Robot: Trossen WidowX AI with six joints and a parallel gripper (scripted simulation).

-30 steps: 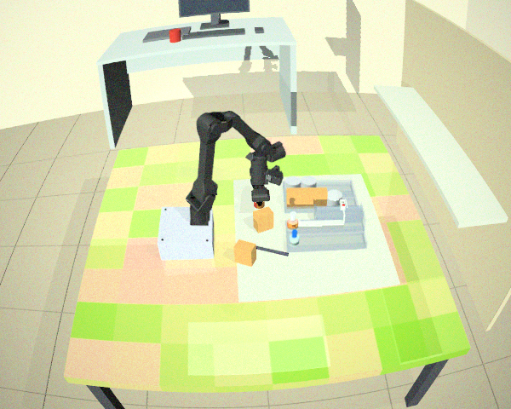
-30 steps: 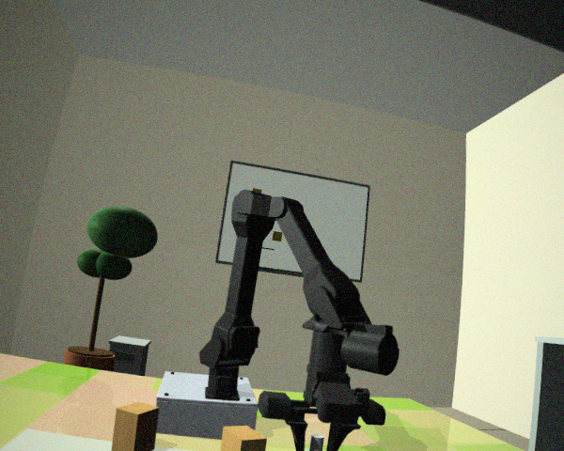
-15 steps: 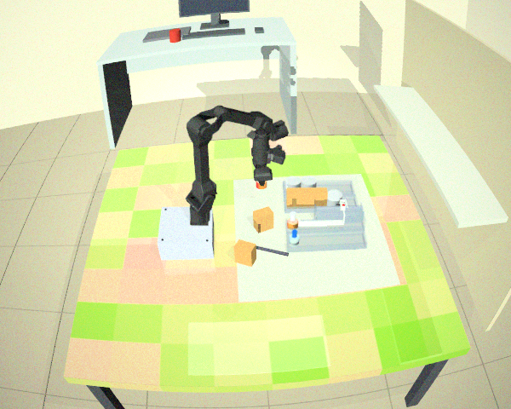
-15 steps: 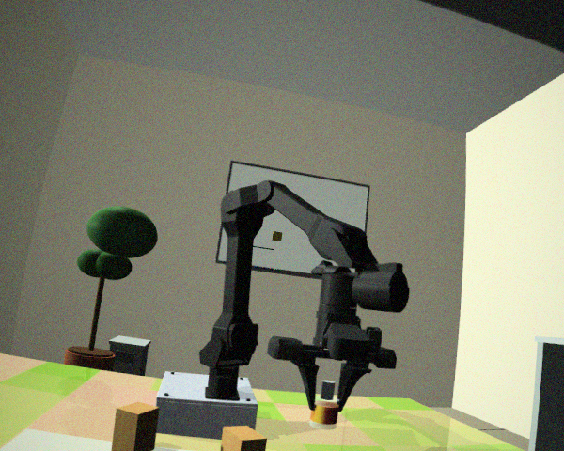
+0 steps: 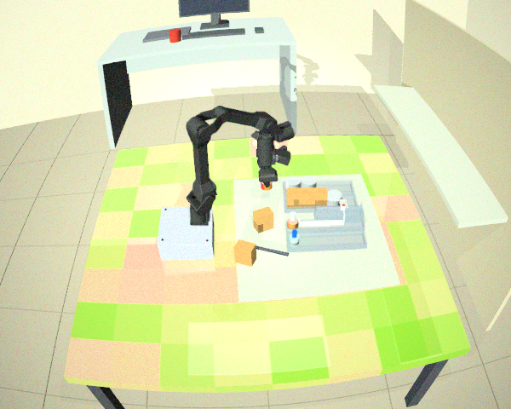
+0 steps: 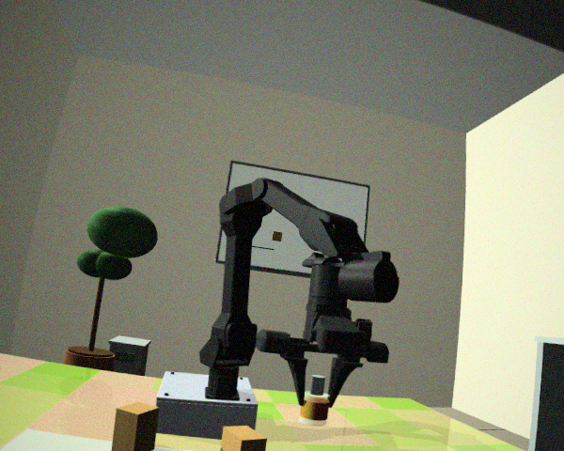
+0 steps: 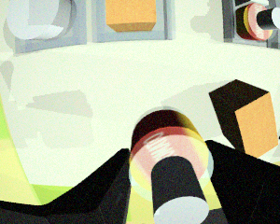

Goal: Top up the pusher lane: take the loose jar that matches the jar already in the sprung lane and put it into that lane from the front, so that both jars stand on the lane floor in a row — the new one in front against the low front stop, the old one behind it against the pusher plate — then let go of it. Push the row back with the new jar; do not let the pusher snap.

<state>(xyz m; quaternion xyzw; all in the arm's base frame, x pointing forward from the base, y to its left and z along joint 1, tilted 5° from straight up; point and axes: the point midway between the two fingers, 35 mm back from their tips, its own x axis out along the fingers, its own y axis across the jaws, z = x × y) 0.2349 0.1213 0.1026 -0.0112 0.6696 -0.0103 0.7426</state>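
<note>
My gripper [image 5: 266,184] [image 6: 316,403] [image 7: 167,152] is shut on a jar with a red and orange label and a grey cap. This held jar [image 5: 266,187] [image 6: 314,411] [image 7: 168,133] hangs upright, a little above the white mat, to the left of the grey lane unit [image 5: 335,243] in the top view. A jar with a similar orange-red label [image 5: 292,223] [image 7: 253,21] stands at the front of the middle lane. A long white bar [image 5: 321,222] runs behind it. The pusher plate is too small to make out. The lane unit is out of sight in the exterior view.
Two orange blocks [image 5: 263,220] [image 5: 245,253] stand before the unit, with a thin black rod [image 5: 272,250] beside them. A blue-capped jar [image 5: 294,239] stands in the near lane. A long orange block [image 5: 306,197] [image 7: 131,14] and a white round thing [image 5: 334,194] occupy the far part.
</note>
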